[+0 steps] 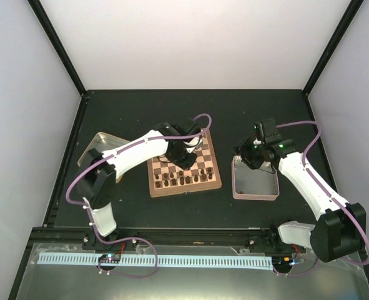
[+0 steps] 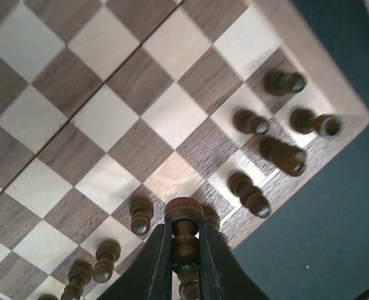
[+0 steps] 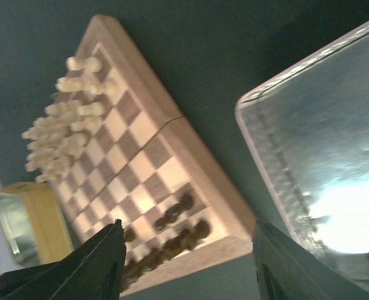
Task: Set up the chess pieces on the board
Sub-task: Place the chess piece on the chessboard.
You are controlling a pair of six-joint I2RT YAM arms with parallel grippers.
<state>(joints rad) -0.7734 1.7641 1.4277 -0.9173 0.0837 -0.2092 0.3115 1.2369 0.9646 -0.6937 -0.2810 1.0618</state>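
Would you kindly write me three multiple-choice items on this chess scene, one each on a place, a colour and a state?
1. Where does the pink-rimmed tray lie from the board? A on its left; B on its right; C on top of it.
2. What colour is the piece in the left gripper? A cream; B red; C dark brown.
3. How is the right gripper? A open and empty; B shut on a cream piece; C shut on the tray's rim.
Answers: 1 B, the top view shows it beside the board's right edge. 2 C, the left wrist view shows a dark piece clamped there. 3 A, its jaws stand wide apart with nothing between.
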